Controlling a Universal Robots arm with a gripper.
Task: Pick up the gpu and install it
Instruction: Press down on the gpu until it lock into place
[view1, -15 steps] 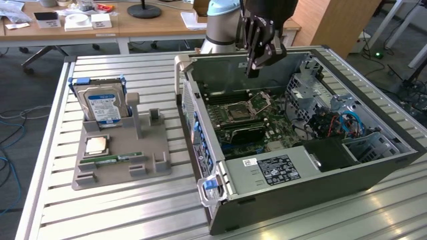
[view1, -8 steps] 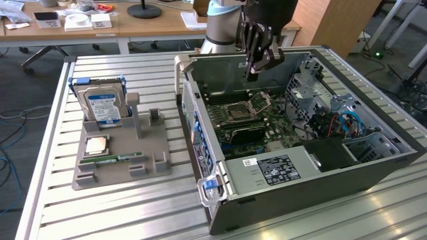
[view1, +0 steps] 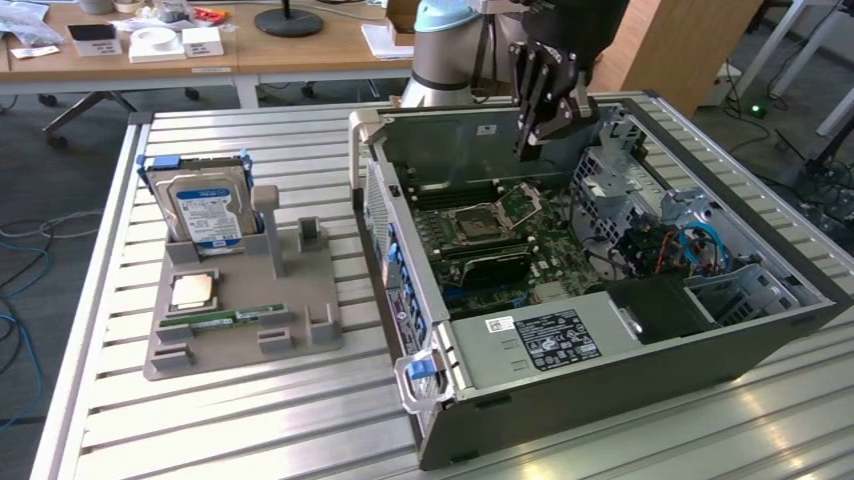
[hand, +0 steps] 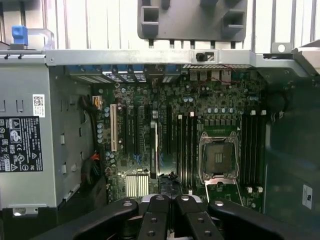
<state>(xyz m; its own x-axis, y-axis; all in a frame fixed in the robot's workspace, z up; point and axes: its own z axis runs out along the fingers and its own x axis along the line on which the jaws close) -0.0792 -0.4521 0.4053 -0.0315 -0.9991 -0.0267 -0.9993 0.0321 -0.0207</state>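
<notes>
**Exterior view.** The gripper (view1: 530, 150) hangs over the open case (view1: 747, 330), its black fingers pressed together with nothing between them. The gpu (view1: 487, 265) shows as a dark, flat, oblong card on the green motherboard (view1: 534, 235), apparently seated in a slot. Its end bracket cannot be made out. It lies at about 7 o'clock from the fingertips, well apart from them and lower in the case. Outside the case, at 9 o'clock, a grey tray (view1: 240, 350) carries a blue-labelled hard drive (view1: 207, 215) and a green RAM stick (view1: 220, 320).

**Wrist view.** The gripper (hand: 170, 195) is closed and empty. The gpu (hand: 154, 147) is seen edge-on as a thin dark strip standing among the expansion slots. It is near the fingertips but not touching them, and sits beside the white slot (hand: 113, 127). The CPU socket (hand: 218, 159) lies on its other side.
</notes>
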